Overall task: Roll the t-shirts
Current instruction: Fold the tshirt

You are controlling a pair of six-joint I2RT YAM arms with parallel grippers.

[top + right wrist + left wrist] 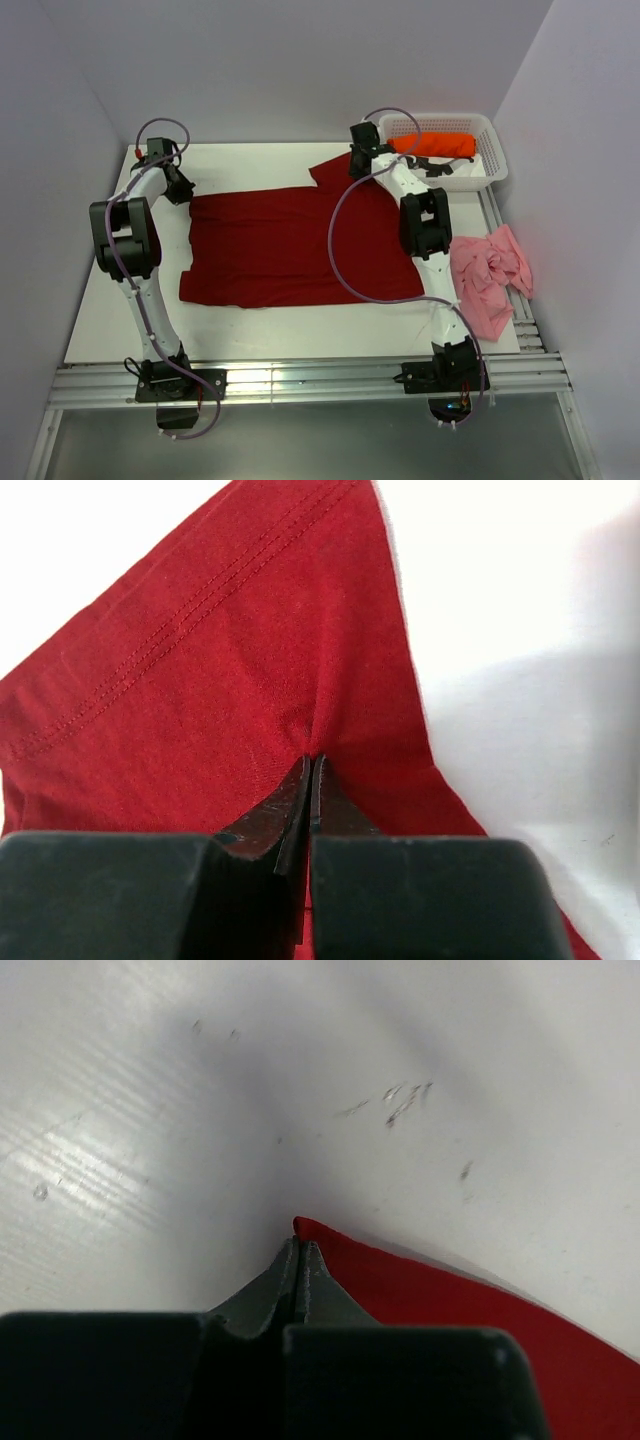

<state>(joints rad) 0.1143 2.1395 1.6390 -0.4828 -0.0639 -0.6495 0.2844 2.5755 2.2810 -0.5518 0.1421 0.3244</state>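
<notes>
Dark red t-shirt point(290, 245) lies spread flat across the middle of the desk point(250, 335) in the top view, its length running from the left edge toward the right, with one sleeve reaching up toward the far edge. The left gripper point(182, 190) sits at the shirt's far-left corner, and the right gripper point(354, 172) sits on the sleeve at the far-right part of the garment. A pale pink t-shirt point(488, 278) is bunched in a heap at the desk's right edge, apart from the red one. An orange t-shirt point(436, 145) lies inside the white lattice basket point(492, 168) at the far-right corner.

From the left wrist, the left gripper point(300, 1258) has its jaws pressed together with no gap between them, and the pointed corner of the dark red t-shirt point(480, 1335) meets the fingertips, pinched there. The fabric runs off to the lower right over the scuffed white desk point(200, 1110).

From the right wrist, the right gripper point(312, 772) is likewise clamped, pinching a small fold of the dark red t-shirt point(220, 650); the cloth puckers into creases right at the tips. A double-stitched hem crosses the fabric diagonally, and bare desk point(520, 630) shows to the right.
</notes>
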